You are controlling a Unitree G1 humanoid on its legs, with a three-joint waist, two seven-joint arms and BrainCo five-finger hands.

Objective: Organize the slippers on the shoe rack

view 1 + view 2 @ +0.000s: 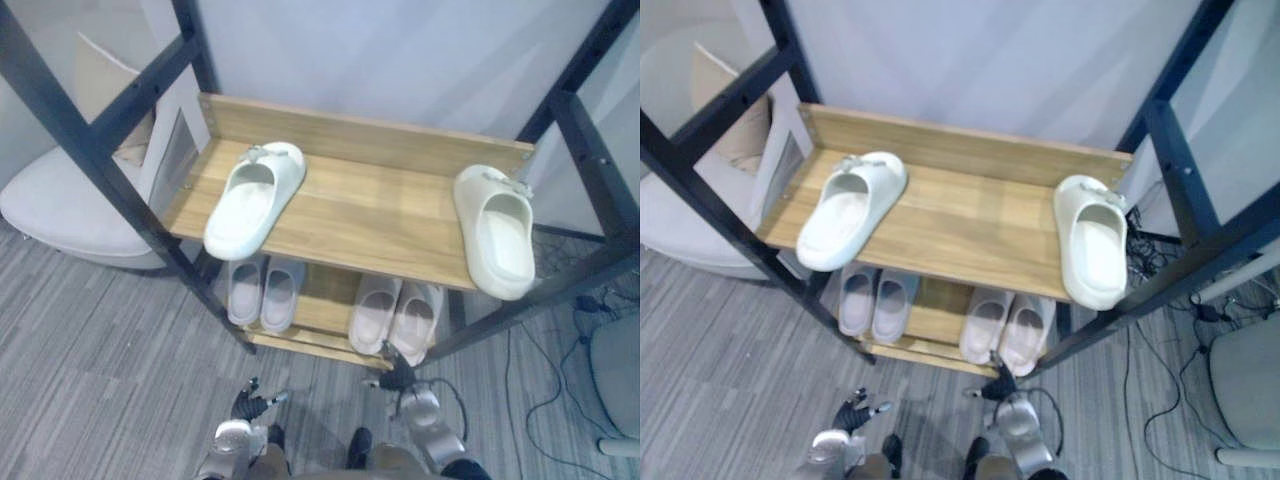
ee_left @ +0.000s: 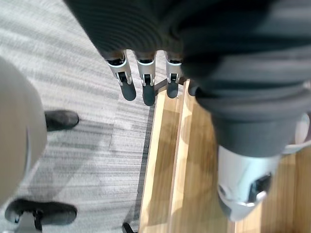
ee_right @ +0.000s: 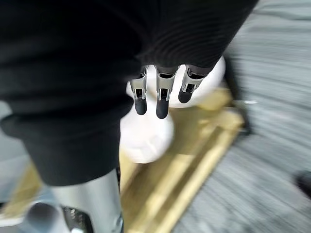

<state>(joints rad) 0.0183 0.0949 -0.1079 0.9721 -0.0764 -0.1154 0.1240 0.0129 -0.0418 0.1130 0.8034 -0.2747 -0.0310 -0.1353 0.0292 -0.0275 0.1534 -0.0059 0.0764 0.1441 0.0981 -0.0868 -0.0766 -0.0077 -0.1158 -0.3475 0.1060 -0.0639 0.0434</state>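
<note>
I am looking down at the shoe rack [image 1: 370,205]. On its top shelf, the left slipper [image 1: 253,199] is lying at an angle near the left end. The right slipper [image 1: 497,230] is lying at the right end, well apart from it. Below, on the lower shelf [image 1: 325,298], a left pair [image 1: 245,290] and a right pair [image 1: 375,310] are sitting side by side. My left hand [image 1: 243,405] is hanging low before the rack, its fingers [image 2: 143,90] straight and holding nothing. My right hand [image 1: 400,378] is hanging the same way, relaxed and empty, near the lower shelf's front edge.
</note>
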